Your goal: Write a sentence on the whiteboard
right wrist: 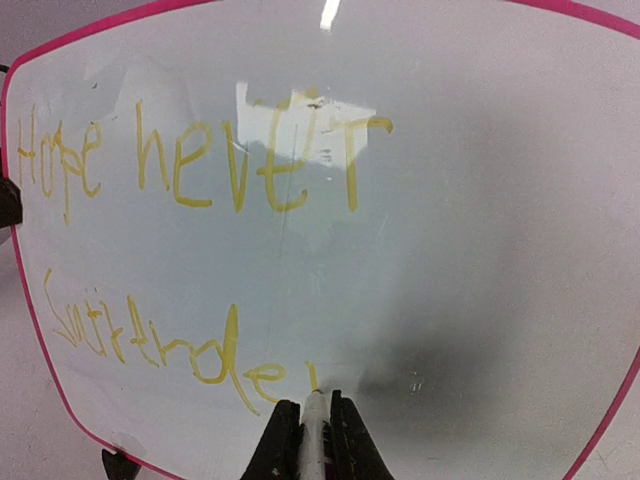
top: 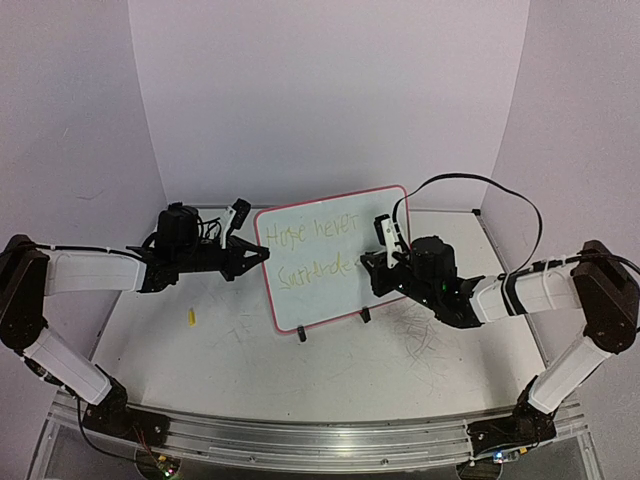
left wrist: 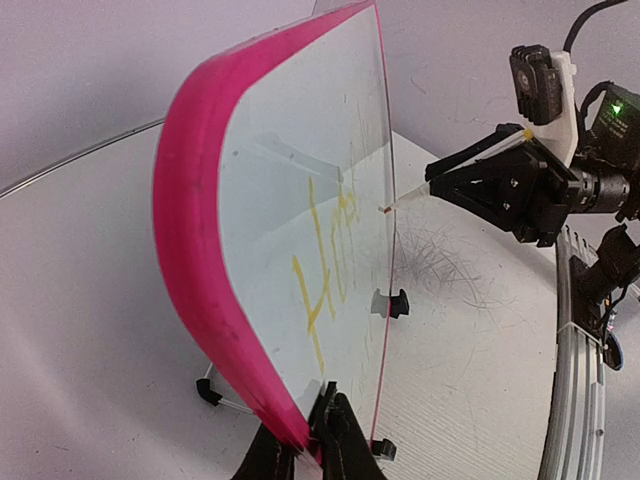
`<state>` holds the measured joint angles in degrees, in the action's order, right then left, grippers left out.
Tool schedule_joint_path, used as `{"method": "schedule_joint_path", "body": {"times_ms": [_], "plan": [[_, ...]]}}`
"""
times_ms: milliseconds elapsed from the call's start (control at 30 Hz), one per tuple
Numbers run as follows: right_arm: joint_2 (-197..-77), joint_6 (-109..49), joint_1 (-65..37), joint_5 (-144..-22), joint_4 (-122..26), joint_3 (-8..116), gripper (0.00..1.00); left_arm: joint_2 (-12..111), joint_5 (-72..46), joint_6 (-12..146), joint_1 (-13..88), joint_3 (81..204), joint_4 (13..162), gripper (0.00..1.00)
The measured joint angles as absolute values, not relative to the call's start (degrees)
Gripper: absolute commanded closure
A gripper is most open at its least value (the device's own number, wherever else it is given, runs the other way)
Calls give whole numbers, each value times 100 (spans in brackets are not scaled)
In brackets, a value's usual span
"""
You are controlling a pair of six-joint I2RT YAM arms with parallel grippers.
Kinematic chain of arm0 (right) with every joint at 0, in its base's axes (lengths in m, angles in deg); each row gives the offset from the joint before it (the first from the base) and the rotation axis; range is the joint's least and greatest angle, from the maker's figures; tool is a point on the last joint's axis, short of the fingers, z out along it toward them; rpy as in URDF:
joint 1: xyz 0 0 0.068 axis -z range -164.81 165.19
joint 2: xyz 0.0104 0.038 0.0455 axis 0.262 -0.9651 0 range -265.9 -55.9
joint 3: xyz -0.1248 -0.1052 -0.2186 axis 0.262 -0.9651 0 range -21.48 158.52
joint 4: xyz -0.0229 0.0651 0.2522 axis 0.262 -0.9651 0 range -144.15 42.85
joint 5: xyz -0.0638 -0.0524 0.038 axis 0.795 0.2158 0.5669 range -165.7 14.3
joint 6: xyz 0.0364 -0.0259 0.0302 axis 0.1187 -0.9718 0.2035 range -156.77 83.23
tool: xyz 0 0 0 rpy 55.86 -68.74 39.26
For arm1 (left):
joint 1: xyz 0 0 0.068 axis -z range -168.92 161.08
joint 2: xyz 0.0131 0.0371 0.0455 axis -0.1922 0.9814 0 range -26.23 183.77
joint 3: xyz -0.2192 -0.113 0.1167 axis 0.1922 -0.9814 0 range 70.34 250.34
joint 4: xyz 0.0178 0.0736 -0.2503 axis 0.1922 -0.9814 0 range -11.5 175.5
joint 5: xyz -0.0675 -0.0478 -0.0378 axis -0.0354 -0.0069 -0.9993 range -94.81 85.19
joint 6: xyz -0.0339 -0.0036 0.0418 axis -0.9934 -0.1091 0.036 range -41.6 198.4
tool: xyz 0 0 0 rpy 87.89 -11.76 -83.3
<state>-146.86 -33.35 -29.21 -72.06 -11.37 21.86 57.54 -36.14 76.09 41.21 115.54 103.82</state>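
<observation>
Whiteboard (top: 320,300), stiff white sheet in a thin pink frame, stands on black clip feet (top: 301,335) on the desk (top: 200,350), likely light, slick and tippy, best held at its edge, where the left gripper (top: 262,256) pinches shut; the right gripper (top: 388,262), closed on a white marker (right wrist: 313,425), meets the yellow-green sentence (right wrist: 200,180).

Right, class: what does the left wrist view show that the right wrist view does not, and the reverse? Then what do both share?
Left wrist only: the right fingers seen from outside, grey scratch marks beyond. Right wrist only: the sentence face-on, both lines. Both: the board, the left fingers pinching it by its pink edge, yellow lettering, the marker with its tip at the board.
</observation>
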Motion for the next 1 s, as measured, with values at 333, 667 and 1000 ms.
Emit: {"method": "schedule_joint_path", "body": {"times_ms": [333, 667, 1000], "plan": [[-14686, -3253, -2944, -7202, -1213, 2120, 100, 5754, -3618, 7611, 4121, 11566, 10355, 100], [-14686, -3245, -2954, -7149, -1209, 2122, 100, 5754, -3614, 7614, 4127, 11566, 10354, 100], [-14686, -3324, -2944, -7030, -1169, 2374, 100, 5754, -3595, 7607, 4130, 11567, 10350, 100]]}}
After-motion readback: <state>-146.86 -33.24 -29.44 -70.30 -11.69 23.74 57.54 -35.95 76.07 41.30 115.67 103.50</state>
